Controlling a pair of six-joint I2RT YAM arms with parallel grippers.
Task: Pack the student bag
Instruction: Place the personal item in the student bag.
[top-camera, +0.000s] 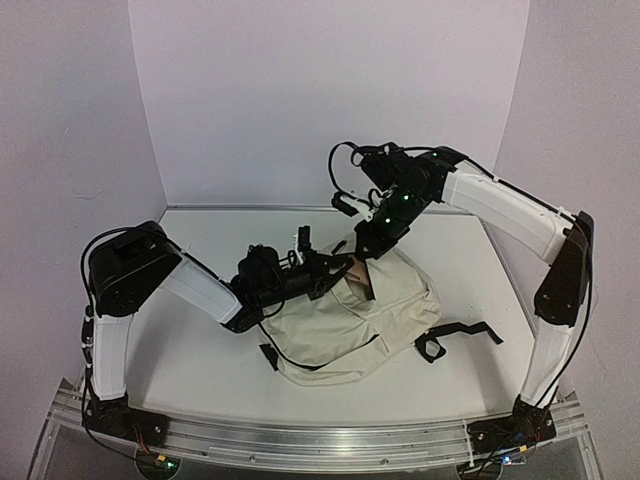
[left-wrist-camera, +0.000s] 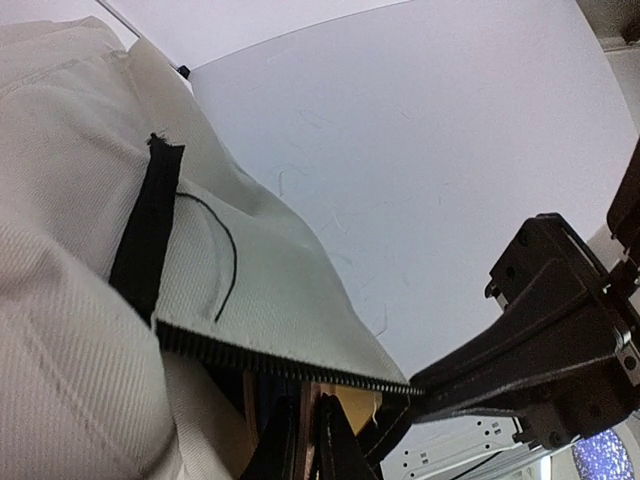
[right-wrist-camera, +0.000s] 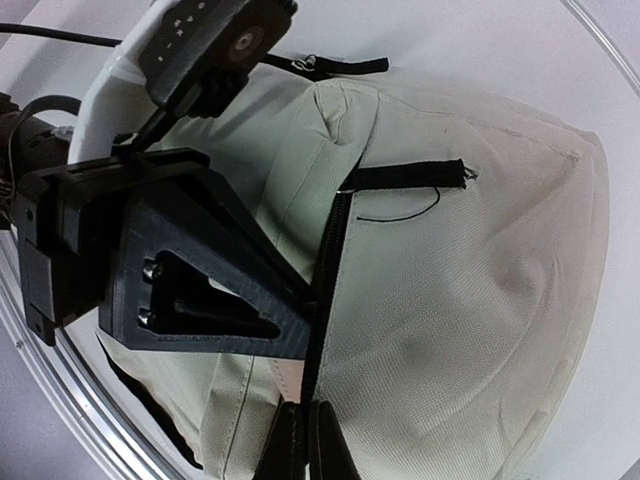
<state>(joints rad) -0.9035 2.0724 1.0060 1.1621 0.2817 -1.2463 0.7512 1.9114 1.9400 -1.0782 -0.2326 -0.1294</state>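
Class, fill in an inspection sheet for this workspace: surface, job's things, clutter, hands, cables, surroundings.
Surface: white table, with the bag lying mid-table.
Job's things: student bag, zip open at the far end, black straps trailing to the right.
Clutter: nothing seen.
Hands: left hand holding a thin pinkish-brown item in the bag's opening, right hand shut on the zip edge.
Cables: black cable loops above the right wrist, off the bag.
Surroundings: white walls, metal rail at the near edge.

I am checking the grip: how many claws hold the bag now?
1. The right claw pinches the zipper edge of the bag at its opening; the left claw holds a thin pinkish-brown item in the opening. None hidden.
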